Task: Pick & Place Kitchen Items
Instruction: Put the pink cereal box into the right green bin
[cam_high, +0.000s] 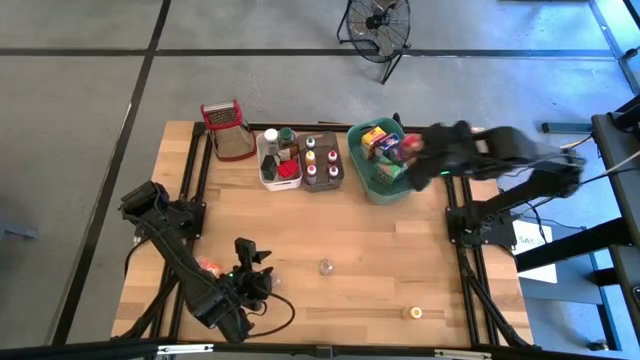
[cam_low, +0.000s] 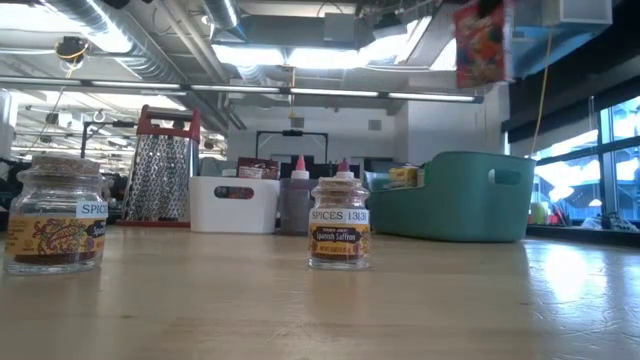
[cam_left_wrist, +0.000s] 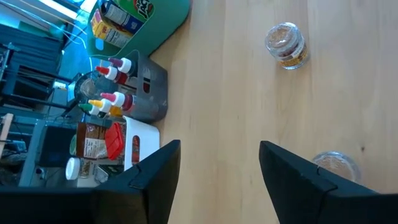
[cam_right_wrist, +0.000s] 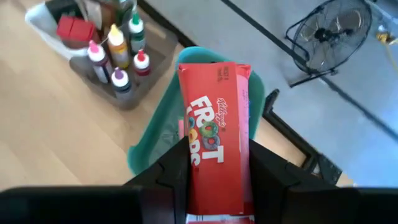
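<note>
While over the bin: right gripper (cam_right_wrist: 214, 171) clenched on the red cereal box (cam_right_wrist: 216, 134), jaws pressing its two long side faces.
Box position: upright between the fingers, hanging above the teal bin (cam_high: 372, 182), not yet inside it.
Below the gripper: other packets already in the bin; brown bin of squeeze bottles (cam_right_wrist: 118, 59) just beside it.
Handling, judged: light, thin cardboard, stiff along the edges but easily dented on the broad faces; printed surface likely a little slick.
Best hold, judged: across the narrow sides near mid-height, as now, with gentle pressure.
Left gripper (cam_left_wrist: 217, 168): released, jaws apart and holding nothing, well above the near left part of the table.
Ahead of the left gripper: two spice jars, one (cam_left_wrist: 287, 45) well ahead, one (cam_left_wrist: 334, 165) just beside a finger.
Jars, judged: glass, rigid, smooth, breakable; take around the body below the cork lid.
</note>
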